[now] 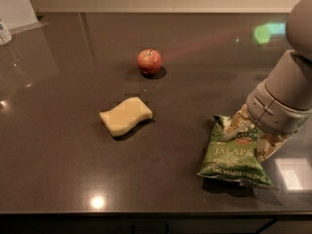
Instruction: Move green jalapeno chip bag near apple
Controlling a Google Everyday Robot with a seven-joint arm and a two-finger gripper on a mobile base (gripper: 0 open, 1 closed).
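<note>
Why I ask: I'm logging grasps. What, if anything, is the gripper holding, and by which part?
Cannot be told: the gripper sits at the upper right corner of the green jalapeno chip bag, but a firm hold isn't visible.

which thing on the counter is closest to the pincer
The chip bag: the pincer is at its upper right edge, while the sponge and apple sit well away from it.
</note>
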